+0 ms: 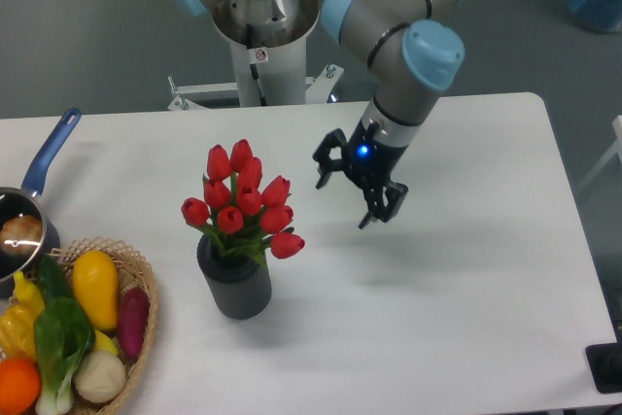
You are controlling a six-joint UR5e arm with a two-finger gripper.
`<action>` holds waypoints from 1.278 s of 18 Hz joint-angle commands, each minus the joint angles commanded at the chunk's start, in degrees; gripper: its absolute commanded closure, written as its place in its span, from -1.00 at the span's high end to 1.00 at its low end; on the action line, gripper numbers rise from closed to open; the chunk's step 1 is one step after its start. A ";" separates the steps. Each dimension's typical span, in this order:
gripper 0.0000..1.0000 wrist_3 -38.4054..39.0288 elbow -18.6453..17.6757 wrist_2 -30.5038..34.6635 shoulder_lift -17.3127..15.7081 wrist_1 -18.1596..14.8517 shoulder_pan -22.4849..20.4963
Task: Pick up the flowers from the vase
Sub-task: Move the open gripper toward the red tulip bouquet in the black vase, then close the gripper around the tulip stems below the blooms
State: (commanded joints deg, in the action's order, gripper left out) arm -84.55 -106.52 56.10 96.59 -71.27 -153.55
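The approach is in hand: the gripper [350, 191] hangs with its 2 fingers spread and empty, right of the flowers [243, 201] standing in the vase [236, 284]; next it must move left and close on the bunch.

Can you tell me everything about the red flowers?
The flowers are a bunch of about nine red closed tulip buds with short green stems and leaves. They stand upright in the mouth of a short, dark grey ribbed vase on the white table. One bud droops right, over the rim. Only the vase touches them; the open gripper hangs to their right, apart from them.
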 joint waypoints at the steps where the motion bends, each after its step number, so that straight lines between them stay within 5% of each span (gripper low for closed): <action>1: 1.00 -0.09 -0.17 -2.72 0.35 0.00 0.17; 9: 1.00 -8.16 0.26 -22.25 10.80 2.81 1.23; 16: 1.00 -8.88 -0.35 -32.80 11.42 2.81 2.29; 23: 1.00 -8.88 -0.44 -34.39 11.43 2.81 3.34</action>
State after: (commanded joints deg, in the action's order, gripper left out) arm -93.43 -106.96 21.71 108.02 -68.47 -150.20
